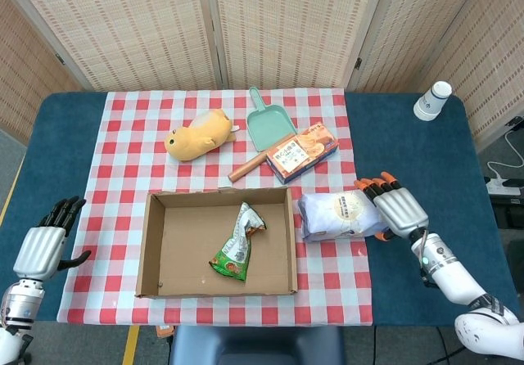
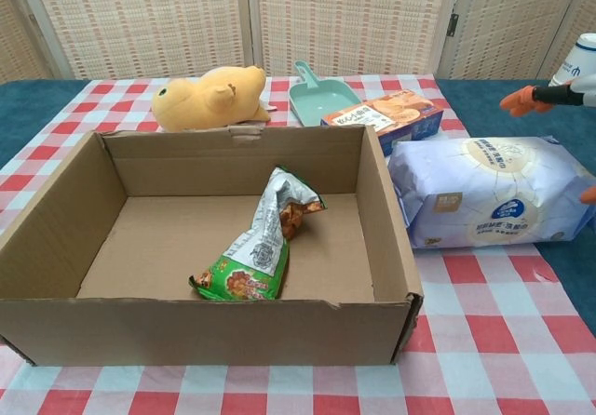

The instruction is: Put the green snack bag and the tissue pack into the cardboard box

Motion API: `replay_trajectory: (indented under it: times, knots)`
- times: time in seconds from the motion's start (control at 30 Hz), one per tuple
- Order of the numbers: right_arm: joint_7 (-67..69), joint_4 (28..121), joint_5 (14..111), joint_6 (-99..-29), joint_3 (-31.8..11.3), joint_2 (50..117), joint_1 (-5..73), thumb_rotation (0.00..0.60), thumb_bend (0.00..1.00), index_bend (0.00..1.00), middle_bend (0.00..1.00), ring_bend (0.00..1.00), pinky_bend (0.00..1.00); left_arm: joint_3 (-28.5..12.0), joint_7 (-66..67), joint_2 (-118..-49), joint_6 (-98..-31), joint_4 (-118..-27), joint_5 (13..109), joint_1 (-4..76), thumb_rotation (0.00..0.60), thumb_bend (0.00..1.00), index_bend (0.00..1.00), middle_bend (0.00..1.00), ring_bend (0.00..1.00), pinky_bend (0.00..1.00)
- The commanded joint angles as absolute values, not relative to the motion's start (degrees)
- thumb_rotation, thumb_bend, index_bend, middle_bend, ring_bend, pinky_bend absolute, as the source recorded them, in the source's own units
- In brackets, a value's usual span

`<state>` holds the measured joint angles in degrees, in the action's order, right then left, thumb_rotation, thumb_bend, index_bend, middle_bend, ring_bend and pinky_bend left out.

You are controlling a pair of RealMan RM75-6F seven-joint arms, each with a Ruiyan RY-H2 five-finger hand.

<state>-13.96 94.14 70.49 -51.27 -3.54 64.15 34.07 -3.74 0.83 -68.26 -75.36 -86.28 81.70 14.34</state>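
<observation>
The green snack bag (image 1: pixel 236 250) (image 2: pixel 247 266) lies inside the open cardboard box (image 1: pixel 221 191) (image 2: pixel 205 331), right of its middle. The pale blue tissue pack (image 1: pixel 336 214) (image 2: pixel 484 192) lies on the checked cloth just right of the box. My right hand (image 1: pixel 397 209) hangs low at the pack's right end with its orange fingertips (image 2: pixel 521 99) spread over the far side and the thumb near the front side; I cannot see it gripping. My left hand (image 1: pixel 41 246) hovers open over the blue table at the far left, holding nothing.
Behind the box lie a yellow plush toy (image 1: pixel 196 134), a green dustpan (image 1: pixel 270 126), a wooden stick (image 1: pixel 246 168) and an orange biscuit box (image 1: pixel 301 152). A white cup (image 1: pixel 431 101) stands at the back right. Folding screens close off the far side.
</observation>
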Motion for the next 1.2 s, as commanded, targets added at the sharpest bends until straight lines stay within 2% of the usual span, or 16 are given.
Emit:
replay_trajectory:
  times: [0.03,0.57,0.73,0.83,1.0,1.1,1.2]
  knots:
    - [-12.0,92.8,71.8,-50.7,-3.7,65.8,34.5,0.600,0.00,0.00,0.06,0.00,0.04,-3.7,0.7,-68.2,-75.2,-86.2,81.7,14.4,0.600,0.19,0.07,0.01,0.00,0.22]
    - [-9.9,86.4,71.4,-46.6,-4.8,72.6,37.8,0.600,0.00,0.00,0.06,0.00,0.04,-3.8,0.3,-68.3,-75.3,-85.8,81.5,14.3,0.600,0.19,0.07,0.01,0.00,0.22]
    - [-8.7,84.3,72.5,-47.3,-5.0,74.6,38.1,0.600,0.00,0.04,0.06,0.00,0.10,-4.1,-0.2,-68.2,-75.2,-85.6,81.1,14.3,0.600,0.19,0.07,0.01,0.00,0.22]
    - [-8.3,82.9,73.4,-48.2,-5.0,75.8,37.9,0.600,0.00,0.16,0.11,0.05,0.20,-4.1,-0.4,-68.1,-75.1,-85.5,81.2,14.3,0.600,0.19,0.07,0.01,0.00,0.22]
    - [-8.4,80.9,74.9,-51.3,-5.0,77.9,37.2,0.600,0.00,0.48,0.33,0.30,0.51,-4.1,-0.6,-68.1,-75.3,-85.5,81.2,14.3,0.600,0.19,0.07,0.01,0.00,0.22]
    - [-8.5,80.5,75.2,-52.3,-5.1,78.2,36.8,0.600,0.00,0.60,0.41,0.40,0.61,-4.1,-0.6,-68.1,-75.2,-85.5,81.2,14.3,0.600,0.19,0.07,0.01,0.00,0.22]
    - [-8.6,80.6,75.6,-53.2,-5.2,77.9,36.6,0.600,0.00,0.65,0.45,0.44,0.64,-4.0,-0.5,-68.1,-75.3,-85.5,81.3,14.3,0.600,0.19,0.07,0.01,0.00,0.22]
